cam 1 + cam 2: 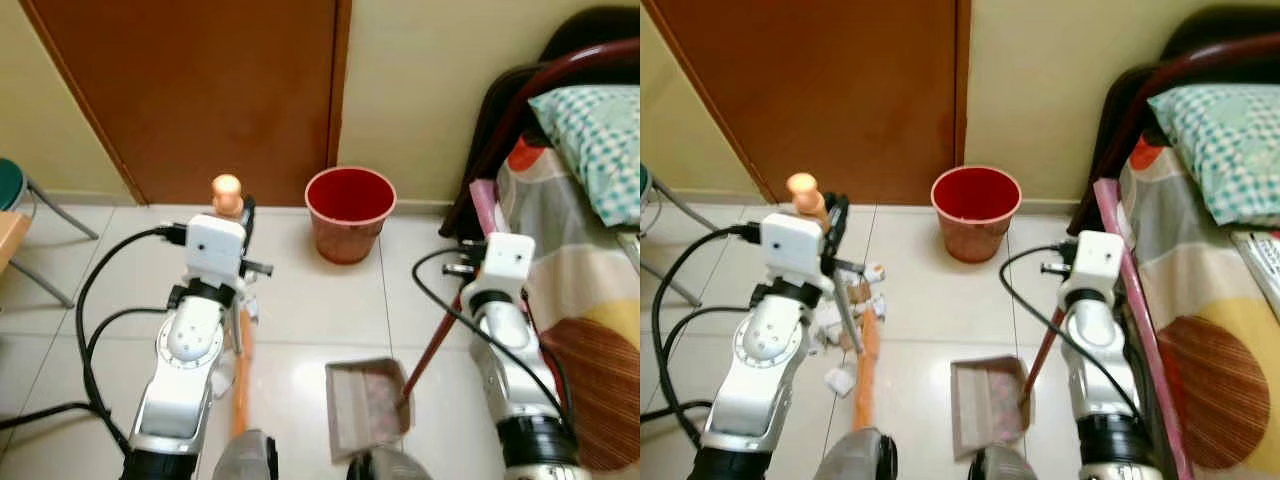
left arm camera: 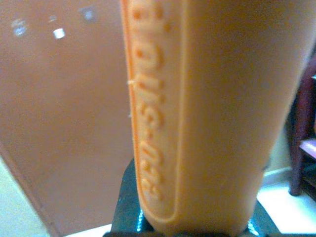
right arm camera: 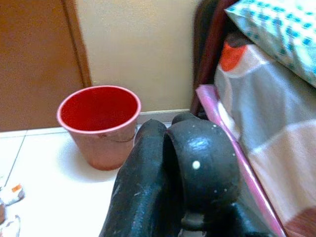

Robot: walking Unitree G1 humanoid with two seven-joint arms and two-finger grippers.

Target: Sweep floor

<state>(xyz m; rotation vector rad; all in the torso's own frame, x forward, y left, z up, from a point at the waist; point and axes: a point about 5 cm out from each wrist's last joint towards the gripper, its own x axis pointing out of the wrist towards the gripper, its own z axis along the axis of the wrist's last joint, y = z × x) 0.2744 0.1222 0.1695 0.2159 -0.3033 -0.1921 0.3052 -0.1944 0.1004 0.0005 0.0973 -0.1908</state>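
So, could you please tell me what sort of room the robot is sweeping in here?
Most likely a bedroom in a home: a bed with a patterned cover and a checked pillow stands on the robot's right, a brown wooden door is ahead, and a red bin sits on the tiled floor.

We see a pale glossy tiled floor (image 1: 930,300). On it a round red plastic bucket (image 1: 976,212) stands near the wall, beside the brown wooden door (image 1: 840,90). Small white scraps of torn paper (image 1: 841,380) lie scattered left of a grey-brown flat dustpan (image 1: 985,405) resting on the tiles.
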